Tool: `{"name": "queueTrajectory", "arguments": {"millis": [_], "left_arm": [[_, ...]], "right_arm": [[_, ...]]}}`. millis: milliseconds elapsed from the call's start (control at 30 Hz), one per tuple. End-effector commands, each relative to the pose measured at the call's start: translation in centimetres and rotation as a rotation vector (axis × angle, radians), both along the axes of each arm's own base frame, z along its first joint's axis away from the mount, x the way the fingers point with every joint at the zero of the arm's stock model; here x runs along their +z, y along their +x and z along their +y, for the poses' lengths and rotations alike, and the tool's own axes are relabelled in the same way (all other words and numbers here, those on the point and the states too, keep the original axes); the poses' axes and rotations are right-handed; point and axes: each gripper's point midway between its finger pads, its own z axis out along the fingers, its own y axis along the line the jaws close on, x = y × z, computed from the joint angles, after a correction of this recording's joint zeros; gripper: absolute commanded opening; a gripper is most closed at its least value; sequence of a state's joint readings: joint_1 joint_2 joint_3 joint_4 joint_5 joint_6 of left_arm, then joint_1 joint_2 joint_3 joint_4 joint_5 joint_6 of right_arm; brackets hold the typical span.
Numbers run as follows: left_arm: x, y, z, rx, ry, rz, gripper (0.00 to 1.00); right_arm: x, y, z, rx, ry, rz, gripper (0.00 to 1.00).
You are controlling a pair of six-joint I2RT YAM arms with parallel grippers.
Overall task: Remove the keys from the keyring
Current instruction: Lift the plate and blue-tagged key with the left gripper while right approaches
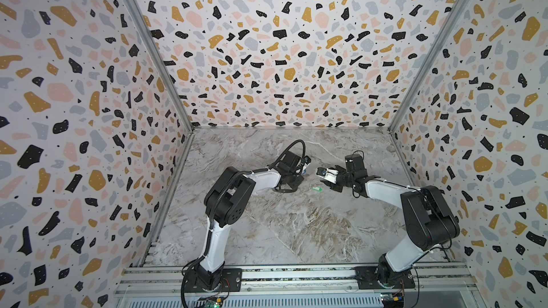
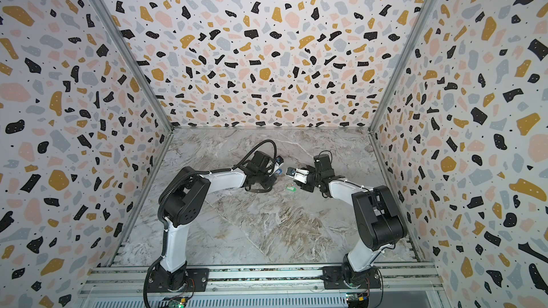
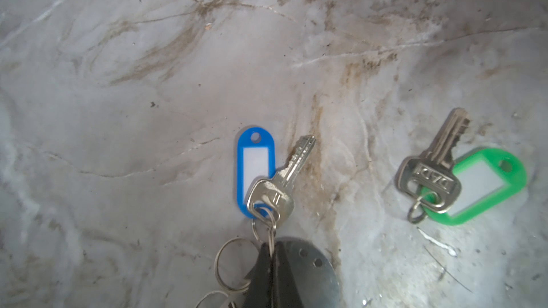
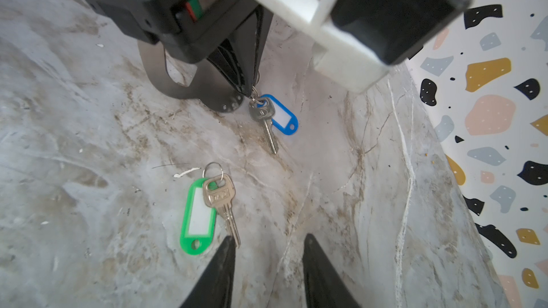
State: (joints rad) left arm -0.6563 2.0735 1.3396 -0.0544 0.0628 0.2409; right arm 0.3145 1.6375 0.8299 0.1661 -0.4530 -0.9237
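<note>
Left wrist view: your left gripper [image 3: 271,250] is clamped tight on a small silver split ring [image 3: 272,229] at the edge of the flat grey metal keyring plate with an oblong cut-out [image 4: 184,93].

On that ring hangs the silver key with a bright blue oblong plastic tag [image 3: 284,176], resting on the grey-veined marble tabletop [image 3: 118,143] just past the fingertips. The silver key with a bright green plastic tag [image 4: 221,200] lies loose on the table, apart from the plate. Your right gripper [image 4: 269,237] hovers just beside it, jaws partly spread and holding nothing. In both top views your arms bend at the elbow and reach inward. The wrists face each other across a narrow gap, and the left one tips down at the table.
</note>
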Motion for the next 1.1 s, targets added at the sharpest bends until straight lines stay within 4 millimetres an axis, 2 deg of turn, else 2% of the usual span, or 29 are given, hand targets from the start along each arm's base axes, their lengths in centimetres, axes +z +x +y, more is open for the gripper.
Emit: {"name": "queueTrajectory", "arguments": {"millis": [0, 100, 433, 600, 700, 933, 1067], "left_arm": [[3.7, -0.7, -0.7, -0.076, -0.049, -0.041, 0.01], [5.5, -1.9, -0.6, -0.149, -0.065, -0.051, 0.00], [13.7, -6.0, -0.2, -0.434, -0.165, -0.117, 0.00], [16.6, -7.4, -0.3, -0.540, -0.190, -0.145, 0.00], [18.4, -8.4, -0.6, -0.615, -0.250, -0.164, 0.00], [20.6, -9.8, -0.8, -0.712, -0.298, -0.224, 0.00], [21.1, -10.1, -0.5, -0.716, -0.291, -0.248, 0.00]], "right_arm": [[2.3, -0.1, 0.2, -0.004, 0.039, -0.042, 0.40], [3.4, -0.1, 0.3, -0.001, 0.076, -0.059, 0.40], [6.6, -1.1, 1.8, 0.061, 0.173, -0.055, 0.42], [8.8, -2.4, 3.1, 0.121, 0.230, -0.057, 0.43], [9.3, -2.9, 3.7, 0.141, 0.226, -0.064, 0.44], [10.9, -4.1, 4.7, 0.180, 0.224, -0.089, 0.45], [13.4, -5.9, 4.9, 0.219, 0.280, -0.109, 0.53]]}}
